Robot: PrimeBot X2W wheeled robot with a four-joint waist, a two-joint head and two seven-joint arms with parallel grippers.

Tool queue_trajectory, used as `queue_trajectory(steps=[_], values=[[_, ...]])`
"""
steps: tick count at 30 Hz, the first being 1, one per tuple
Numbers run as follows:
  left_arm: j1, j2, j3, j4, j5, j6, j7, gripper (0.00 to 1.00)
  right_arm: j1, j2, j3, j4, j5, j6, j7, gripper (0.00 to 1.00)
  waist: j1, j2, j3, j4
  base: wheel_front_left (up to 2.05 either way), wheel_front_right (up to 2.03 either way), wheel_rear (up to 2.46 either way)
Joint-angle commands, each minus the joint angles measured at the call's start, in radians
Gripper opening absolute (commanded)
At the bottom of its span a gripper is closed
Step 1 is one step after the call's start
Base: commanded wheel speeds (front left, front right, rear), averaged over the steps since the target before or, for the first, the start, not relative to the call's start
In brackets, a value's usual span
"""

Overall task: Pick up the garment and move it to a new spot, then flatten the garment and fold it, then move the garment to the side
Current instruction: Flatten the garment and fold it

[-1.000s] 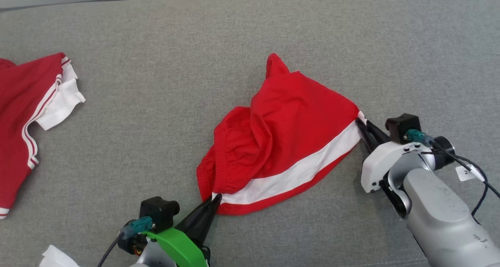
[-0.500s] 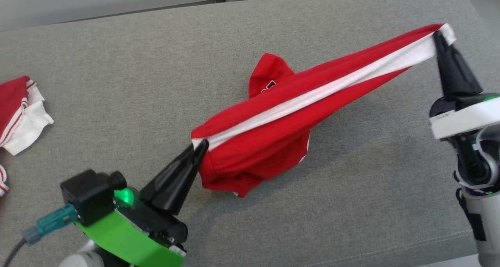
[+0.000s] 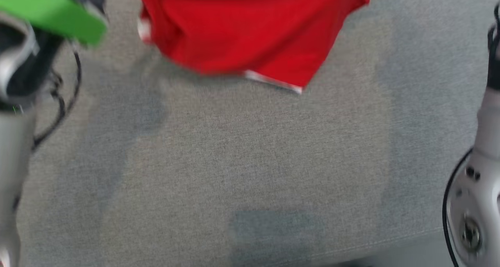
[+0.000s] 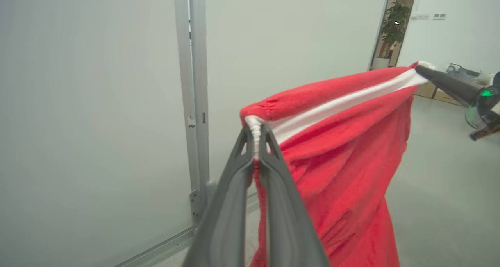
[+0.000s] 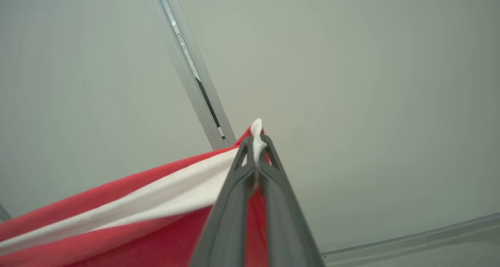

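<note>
While pinched at both ends of its white band, held up in the air: red knit garment with a white stripe (image 4: 343, 153). Left gripper (image 4: 256, 131) of two long dark fingers, clamped tight on the gathered white corner. Right gripper (image 5: 256, 140), likewise closed hard on the opposite white tip. Striped edge pulled taut between the two, red cloth drooping below it. From the head camera, blurred red lower hem hanging over the grey woven cushion surface (image 3: 242, 161), beside the green-cased left wrist (image 3: 50, 13) at upper left.
</note>
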Motion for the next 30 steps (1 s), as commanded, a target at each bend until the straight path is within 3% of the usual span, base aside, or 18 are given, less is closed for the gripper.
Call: queue_trajectory(steps=[1,6,9,12,15,18,22,30], values=[[-0.091,-0.009,0.003,0.072,0.032,-0.002,-0.021,0.0,-0.086,0.017,-0.019,0.064,-0.026,-0.002,-0.04,0.0,-0.0001,0.0038,0.133,0.015,0.0,0.0,0.0],[-0.347,-0.03,0.016,0.365,0.172,0.0,-0.216,0.0,-0.356,0.037,-0.057,0.32,-0.11,-0.003,-0.235,0.0,-0.0001,0.0038,0.185,0.004,0.0,0.0,0.0],[-0.44,-0.049,-0.002,0.512,0.236,-0.003,-0.357,0.0,-0.463,0.038,-0.028,0.465,-0.072,-0.003,-0.35,0.0,-0.0001,0.0038,0.203,0.0,0.0,0.0,0.0],[-0.474,-0.061,-0.039,0.63,0.279,-0.01,-0.47,0.0,-0.495,0.041,0.045,0.577,-0.019,-0.003,-0.428,0.0,-0.0001,0.0038,0.217,-0.012,0.0,0.0,0.0],[-0.457,-0.056,-0.076,0.68,0.3,-0.013,-0.507,0.0,-0.454,0.041,0.113,0.619,-0.002,-0.002,-0.452,0.0,-0.0001,0.0038,0.217,-0.022,0.0,0.0,0.0],[-0.359,-0.05,-0.126,0.702,0.316,-0.016,-0.527,0.0,-0.349,0.042,0.201,0.626,0.013,-0.002,-0.468,0.0,-0.0001,0.0038,0.203,-0.031,0.0,0.0,0.0],[-0.142,-0.017,-0.147,0.595,0.3,-0.016,-0.528,0.0,-0.139,0.045,0.253,0.541,0.046,-0.002,-0.472,0.0,-0.0001,0.0038,0.164,-0.034,0.0,0.0,0.0],[0.386,-0.048,-0.069,0.345,0.289,-0.007,-0.527,0.0,0.376,-0.036,0.222,0.301,0.112,-0.002,-0.473,0.0,-0.0001,0.0038,0.02,0.001,0.0,0.0,0.0]])
